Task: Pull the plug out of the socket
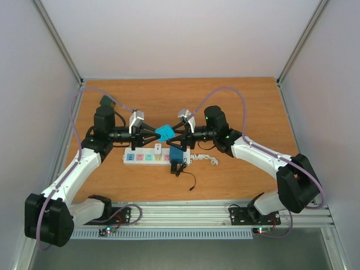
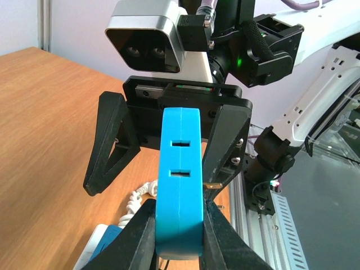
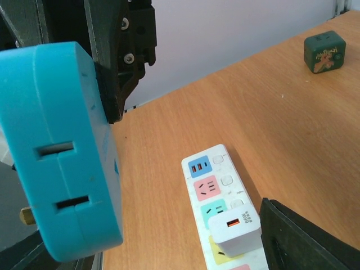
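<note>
The left gripper is pinched tight on the plug — a smooth, rounded blue plastic slab cut with two slots. The right gripper is spread wide around it. Below, the socket — long, white, pastel-panelled — is laid flat on the wood-grain table.

We count | power strip: 1 | blue plug: 1 | darker blue block: 1 | white charger: 1 | black adapter: 1 | green cube: 1 | robot arms: 2

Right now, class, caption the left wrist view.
Left hand holds the blue plug clear of the socket, facing the open right hand.
</note>
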You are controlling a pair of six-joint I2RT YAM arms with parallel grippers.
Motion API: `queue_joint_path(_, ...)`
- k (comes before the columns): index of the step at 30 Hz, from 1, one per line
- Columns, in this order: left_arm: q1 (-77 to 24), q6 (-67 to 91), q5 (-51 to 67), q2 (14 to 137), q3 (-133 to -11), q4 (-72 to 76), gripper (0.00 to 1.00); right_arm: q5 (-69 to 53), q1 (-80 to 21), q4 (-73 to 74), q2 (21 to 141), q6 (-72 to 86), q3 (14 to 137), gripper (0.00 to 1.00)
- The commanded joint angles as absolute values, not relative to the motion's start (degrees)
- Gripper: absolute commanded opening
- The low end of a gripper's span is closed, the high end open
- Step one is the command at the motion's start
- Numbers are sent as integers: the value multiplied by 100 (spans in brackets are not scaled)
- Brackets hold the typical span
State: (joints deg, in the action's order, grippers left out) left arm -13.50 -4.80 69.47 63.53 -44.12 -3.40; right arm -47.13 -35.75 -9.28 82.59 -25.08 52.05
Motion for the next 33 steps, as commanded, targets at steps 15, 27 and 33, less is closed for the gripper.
queue_joint_path(15,-1440,-1730,7190,6205,-4476,-1538,1,-4300,-3612,-1263,8399,-2335,5563,74)
queue_joint_path(27,-1375,-1214,6389,6228,-4500,-1032,1,-5087,-3611,-290,8402,-2872,6054,81)
queue_joint_path(33,-1229,-919,5552,6390,-4656,-762,1,-4867,-3606,290,8219,-3218,6258,89)
